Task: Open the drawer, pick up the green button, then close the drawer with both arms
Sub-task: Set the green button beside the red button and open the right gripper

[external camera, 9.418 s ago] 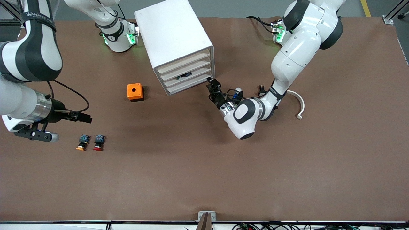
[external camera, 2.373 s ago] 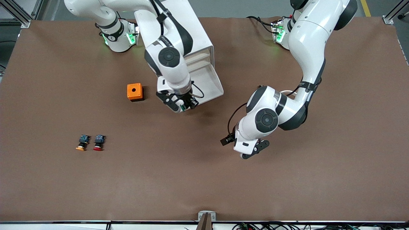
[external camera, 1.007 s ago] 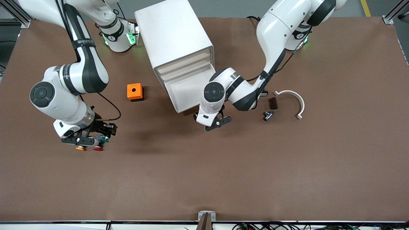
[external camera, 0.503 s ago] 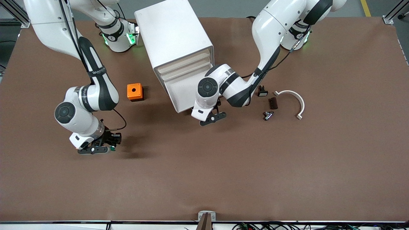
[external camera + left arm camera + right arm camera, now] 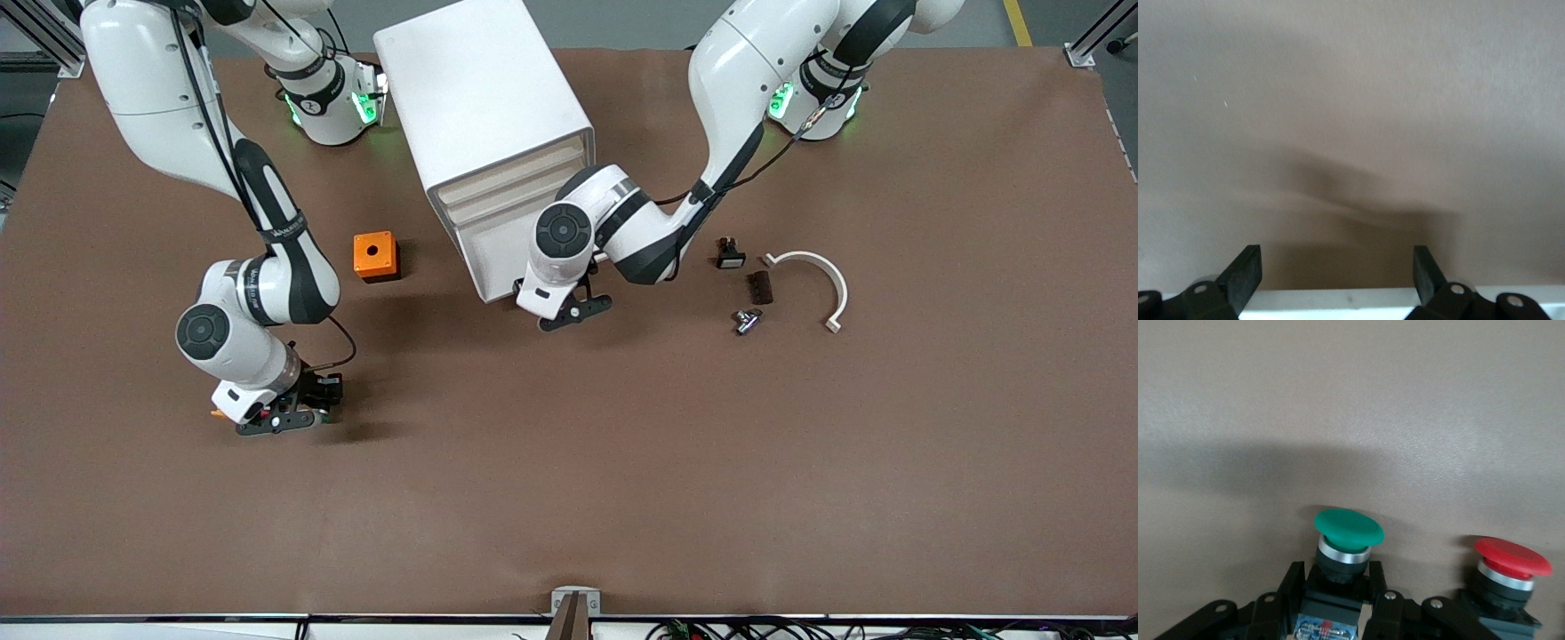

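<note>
The white cabinet (image 5: pixel 484 98) has one drawer (image 5: pixel 493 253) pulled out toward the front camera. My left gripper (image 5: pixel 544 307) is at that drawer's front edge. In the left wrist view this gripper (image 5: pixel 1336 260) is open, with the drawer's white front lip (image 5: pixel 1338 297) between its fingers. My right gripper (image 5: pixel 322 404) is low over the table toward the right arm's end. In the right wrist view it (image 5: pixel 1336 572) is shut on the black body of the green-capped button (image 5: pixel 1348 528). The cap sticks out past the fingertips.
A red-capped button (image 5: pixel 1511 558) sits close beside the held one, and an orange-yellow cap (image 5: pixel 216 412) peeks out by the right hand. An orange box (image 5: pixel 375 256) stands beside the cabinet. Toward the left arm's end lie a white curved piece (image 5: pixel 837 276) and small dark parts (image 5: pixel 758 286).
The right gripper has carried the green button down beside the red one. The left gripper has moved toward the cabinet, and the drawer has slid in a little.
</note>
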Robot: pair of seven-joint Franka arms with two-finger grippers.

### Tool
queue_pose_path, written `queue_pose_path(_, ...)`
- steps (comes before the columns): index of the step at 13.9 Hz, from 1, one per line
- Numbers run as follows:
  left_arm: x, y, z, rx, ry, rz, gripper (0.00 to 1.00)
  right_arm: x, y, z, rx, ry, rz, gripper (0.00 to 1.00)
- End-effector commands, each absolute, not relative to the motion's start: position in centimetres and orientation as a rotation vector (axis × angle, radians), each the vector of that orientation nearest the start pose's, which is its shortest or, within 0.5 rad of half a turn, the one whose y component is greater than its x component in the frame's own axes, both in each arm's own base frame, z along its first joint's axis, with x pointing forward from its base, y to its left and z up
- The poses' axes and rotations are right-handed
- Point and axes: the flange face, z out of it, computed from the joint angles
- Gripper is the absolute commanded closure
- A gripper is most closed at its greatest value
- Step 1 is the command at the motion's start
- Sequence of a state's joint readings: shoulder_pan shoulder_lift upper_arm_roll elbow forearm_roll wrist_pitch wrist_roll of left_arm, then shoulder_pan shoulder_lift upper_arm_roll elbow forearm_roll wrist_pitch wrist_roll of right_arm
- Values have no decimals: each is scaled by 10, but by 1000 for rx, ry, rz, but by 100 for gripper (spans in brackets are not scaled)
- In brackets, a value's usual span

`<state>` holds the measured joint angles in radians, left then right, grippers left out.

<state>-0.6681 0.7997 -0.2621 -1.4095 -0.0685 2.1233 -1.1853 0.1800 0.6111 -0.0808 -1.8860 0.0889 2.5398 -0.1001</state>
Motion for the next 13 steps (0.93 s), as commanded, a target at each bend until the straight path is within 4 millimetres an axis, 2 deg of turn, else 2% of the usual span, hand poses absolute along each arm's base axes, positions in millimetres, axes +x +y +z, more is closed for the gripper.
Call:
queue_pose_path(1, 442, -567, 235, -3133, -626, 510, 0, 635, 65, 184, -3116, -245, -75, 100)
queue_pose_path(2, 431, -573, 232, -3127, -616, 535, 0, 635, 65, 184, -3116, -243, -73, 100)
queue_pose_path(3, 427, -574, 230, -3122, -622, 553, 0, 635, 65, 184, -3116, -238, -73, 96)
queue_pose_path(5, 415, -580, 226, -3114, -624, 601, 0, 637, 65, 185, -3115, -227, -78, 61)
queue_pose_path(7, 406, -584, 224, -3106, -635, 641, 0, 638, 65, 187, -3108, -211, -80, 0)
queue_pose_path(10, 394, -585, 215, -3079, -656, 706, 0, 640, 60, 195, -3089, -148, -92, 0)
queue_pose_path(13, 387, -587, 213, -3069, -676, 752, 0, 646, 45, 235, -3070, -93, -144, 0)
